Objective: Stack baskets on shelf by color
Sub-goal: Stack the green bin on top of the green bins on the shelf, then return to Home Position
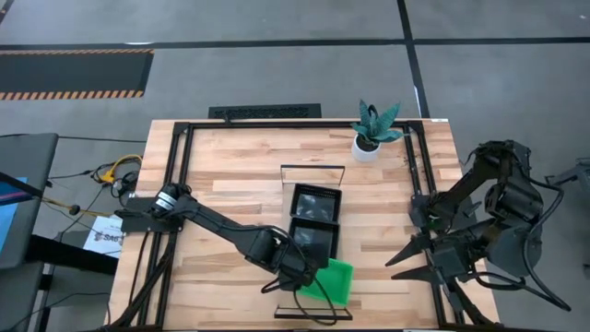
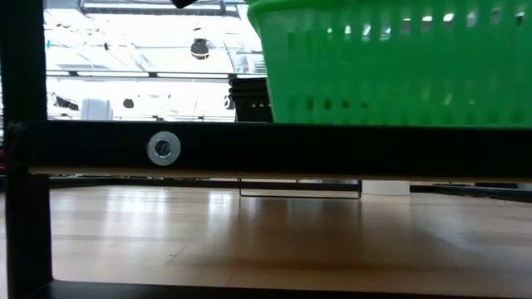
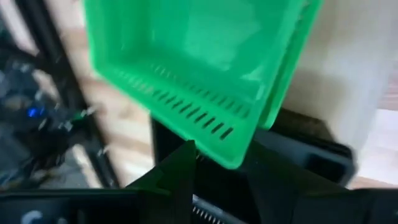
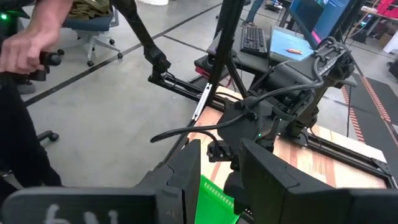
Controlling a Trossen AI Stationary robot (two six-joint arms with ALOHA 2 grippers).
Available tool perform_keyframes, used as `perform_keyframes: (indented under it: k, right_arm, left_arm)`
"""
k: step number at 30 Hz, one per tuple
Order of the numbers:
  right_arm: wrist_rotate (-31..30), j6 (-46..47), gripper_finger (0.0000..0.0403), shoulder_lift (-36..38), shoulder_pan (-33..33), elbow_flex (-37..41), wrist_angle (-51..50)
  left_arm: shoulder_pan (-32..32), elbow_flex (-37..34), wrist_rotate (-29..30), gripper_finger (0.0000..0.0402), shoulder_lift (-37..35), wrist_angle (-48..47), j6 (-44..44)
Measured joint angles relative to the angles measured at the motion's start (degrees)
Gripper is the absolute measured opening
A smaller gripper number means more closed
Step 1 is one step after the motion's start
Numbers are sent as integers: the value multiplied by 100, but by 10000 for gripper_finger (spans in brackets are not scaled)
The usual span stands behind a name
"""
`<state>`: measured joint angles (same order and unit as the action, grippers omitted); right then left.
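Note:
A bright green basket (image 1: 334,281) sits askew on the near end of the shelf (image 1: 314,180), one corner out past the board's right side. In the left wrist view a second green rim (image 3: 283,87) shows beside it. Two black baskets (image 1: 315,203) (image 1: 313,238) lie in a row on the shelf farther back. My left gripper (image 1: 297,274) is at the green basket's left corner, open, its fingers on either side of that corner (image 3: 231,155). My right gripper (image 1: 406,266) hangs open above the table's right edge with nothing between its fingers. My left gripper comes slanting down from the table's left at the green basket's far-left corner, which lies in the gap between its two fingers. Whether either finger touches the basket wall, I cannot tell.
A white potted plant (image 1: 373,136) stands at the table's far right. Black rails (image 2: 266,149) frame the tabletop, and the shelf's wire end (image 1: 313,314) stands by the near edge. A person's hand (image 4: 25,50) shows in the room beyond the left side.

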<state>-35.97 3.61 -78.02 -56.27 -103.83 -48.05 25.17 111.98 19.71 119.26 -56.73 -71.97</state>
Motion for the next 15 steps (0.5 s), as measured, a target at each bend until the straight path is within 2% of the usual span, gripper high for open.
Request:
perform_keyframes:
  k: [2,4,6,8,12,15]
  right_arm:
    - [1,27,132,0,0,0,0]
    - [2,94,132,0,-2,0,-13]
    - [2,109,132,0,0,0,-18]
    - [2,200,132,0,-2,0,-18]
    - [-3,679,132,-1,13,0,-161]
    - [-202,1183,129,-78,109,0,-514]
  left_arm:
    - [0,0,318,136,0,96,110]
    - [12,0,897,143,0,130,350]
    - [54,0,1421,147,-17,113,763]
    - [102,29,1688,146,-88,59,1312]
    - [203,331,1728,136,-408,-133,2896]
    - [250,503,1481,122,-714,-124,4864]
